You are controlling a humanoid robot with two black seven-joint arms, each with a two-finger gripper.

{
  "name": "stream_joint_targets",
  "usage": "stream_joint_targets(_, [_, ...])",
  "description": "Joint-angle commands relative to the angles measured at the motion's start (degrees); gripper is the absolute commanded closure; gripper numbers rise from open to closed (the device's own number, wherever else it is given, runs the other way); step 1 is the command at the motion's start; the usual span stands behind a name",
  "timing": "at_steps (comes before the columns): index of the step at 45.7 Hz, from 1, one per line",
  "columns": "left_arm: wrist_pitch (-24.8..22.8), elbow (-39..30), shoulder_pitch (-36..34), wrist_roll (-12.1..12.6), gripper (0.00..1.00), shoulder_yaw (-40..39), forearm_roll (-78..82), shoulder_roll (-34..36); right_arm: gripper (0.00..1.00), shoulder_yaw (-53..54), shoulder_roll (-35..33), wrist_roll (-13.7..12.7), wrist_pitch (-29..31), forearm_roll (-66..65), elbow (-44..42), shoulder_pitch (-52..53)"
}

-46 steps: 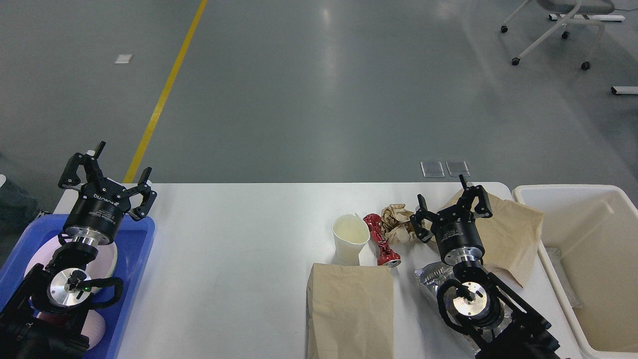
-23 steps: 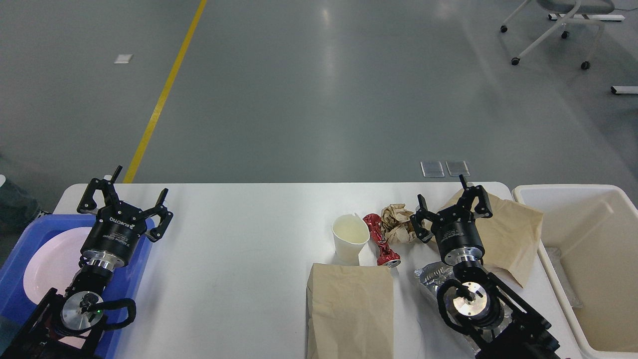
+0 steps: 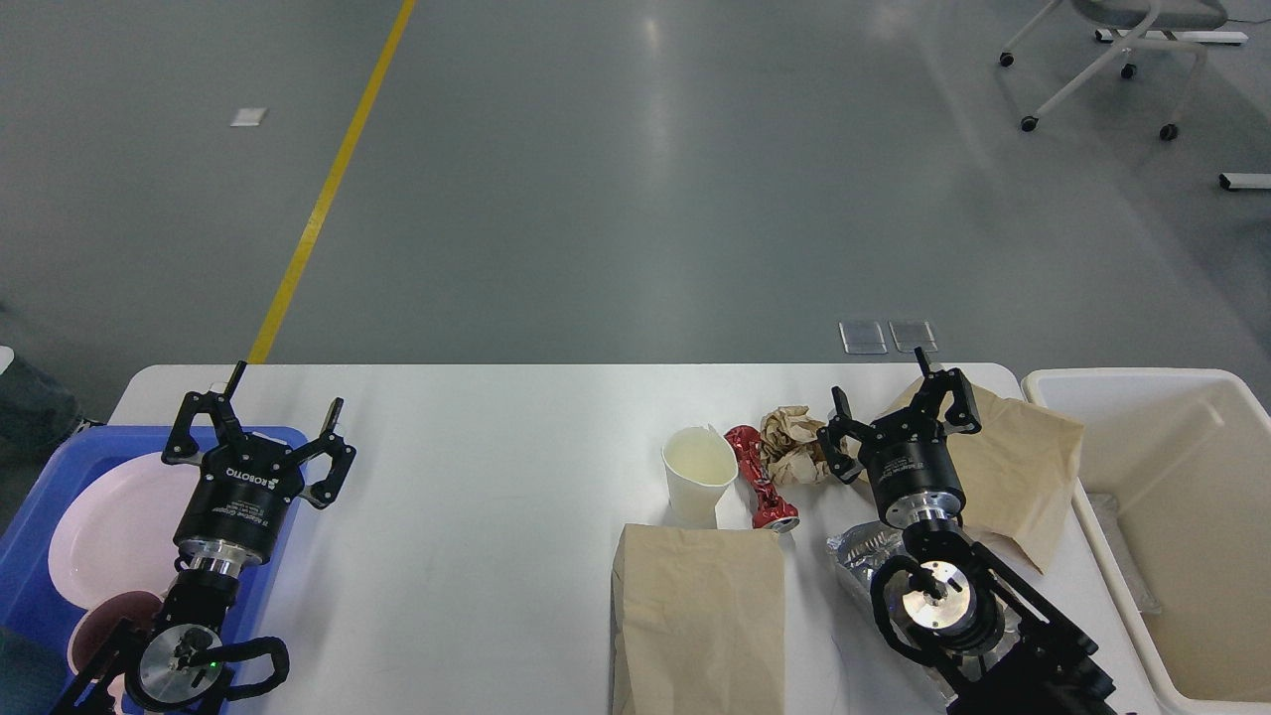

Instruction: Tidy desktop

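Tray [image 3: 40, 596] on the left holds a plate; left gripper [image 3: 260, 433] hangs spread wide and empty at its edge. Desktop [image 3: 496, 467] fills the middle, litter on its right half. Right gripper [image 3: 899, 409] gapes empty by crumpled paper [image 3: 791, 446]; probably binning [image 3: 1182, 556] that next.

Near paper bag [image 3: 698, 616]: cut off by the bottom edge
Foil wrapper [image 3: 862, 552]: largely hidden behind the right arm
Cream bin [image 3: 1182, 526]: cropped at right and bottom edges
Blue tray [image 3: 30, 556]: cut by the left edge, partly covered by the left arm
Dark bowl [image 3: 97, 624]: partly hidden
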Motion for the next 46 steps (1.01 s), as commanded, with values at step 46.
stream_joint_targets(46, [3.72,0.53,-1.82,-0.86,0.04,-0.73,-2.86,0.62,0.0,0.0,0.0,0.0,0.0,0.09,0.15,-0.01])
